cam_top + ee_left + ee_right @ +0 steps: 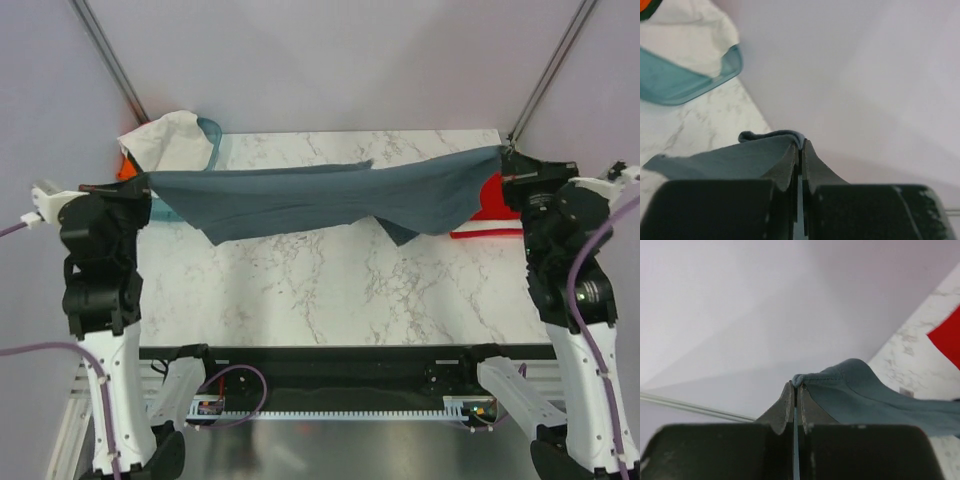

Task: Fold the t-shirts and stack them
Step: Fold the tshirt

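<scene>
A slate blue-grey t-shirt (pixel 310 195) hangs stretched across the table between both arms, sagging toward the marble in the middle. My left gripper (pixel 140 183) is shut on its left edge; in the left wrist view the cloth (pixel 735 157) is pinched at the tips of my left gripper (pixel 801 145). My right gripper (pixel 507 160) is shut on the right edge; in the right wrist view the hem (pixel 860 385) is clamped in my right gripper (pixel 796 386). A red t-shirt (pixel 492 205) lies flat at the right. A white t-shirt (pixel 165 140) and an orange one (pixel 125 165) sit in the basket.
A teal plastic basket (pixel 212 135) stands at the back left corner, also in the left wrist view (pixel 687 82). The marble table (pixel 340 290) reaches to a black rail at its near edge. Two metal struts rise at the back corners. Walls close in behind.
</scene>
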Tool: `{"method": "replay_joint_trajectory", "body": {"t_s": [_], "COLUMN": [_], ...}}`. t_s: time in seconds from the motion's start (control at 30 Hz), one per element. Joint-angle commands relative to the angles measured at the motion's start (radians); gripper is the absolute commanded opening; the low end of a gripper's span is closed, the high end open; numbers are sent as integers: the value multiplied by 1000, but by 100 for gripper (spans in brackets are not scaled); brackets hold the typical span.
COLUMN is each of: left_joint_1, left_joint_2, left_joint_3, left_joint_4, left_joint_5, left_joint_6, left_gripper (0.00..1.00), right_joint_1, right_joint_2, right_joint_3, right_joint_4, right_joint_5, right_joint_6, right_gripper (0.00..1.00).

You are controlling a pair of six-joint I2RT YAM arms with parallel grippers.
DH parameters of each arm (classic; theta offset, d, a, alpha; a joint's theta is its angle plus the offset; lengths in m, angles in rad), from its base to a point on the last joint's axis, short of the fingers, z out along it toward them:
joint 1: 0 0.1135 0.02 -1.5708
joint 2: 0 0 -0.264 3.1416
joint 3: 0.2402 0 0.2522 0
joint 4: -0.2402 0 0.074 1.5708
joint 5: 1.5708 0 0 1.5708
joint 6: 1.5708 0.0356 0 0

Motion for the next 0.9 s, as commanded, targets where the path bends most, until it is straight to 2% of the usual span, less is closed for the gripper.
{"method": "replay_joint_trajectory", "body": {"t_s": [0.0, 0.23, 0.5, 0.67, 0.8, 0.87], "left_joint_1": [8, 7, 8, 8, 8, 13], "left_joint_2": [1, 92, 283, 471, 651, 759], "left_joint_3": [157, 312, 314, 319, 441, 570], "left_joint_4": [-67, -73, -49, 59, 93, 105], "left_joint_5": [-1, -5, -18, 28, 91, 113], "left_joint_6": [48, 29, -27, -63, -83, -75], "left_gripper": [2, 2, 2, 2, 2, 2], "right_joint_1": [0, -2, -2, -2, -38, -81], "right_joint_2": [-41, 8, 189, 347, 579, 658], "right_joint_3": [129, 221, 203, 213, 386, 454], "right_joint_4": [15, 13, 113, 220, 272, 344], "right_joint_5": [29, 84, 87, 54, -83, -213], "right_joint_6": [-39, -48, -22, 17, 62, 122], "right_gripper": [0, 0, 0, 0, 0, 0]}}
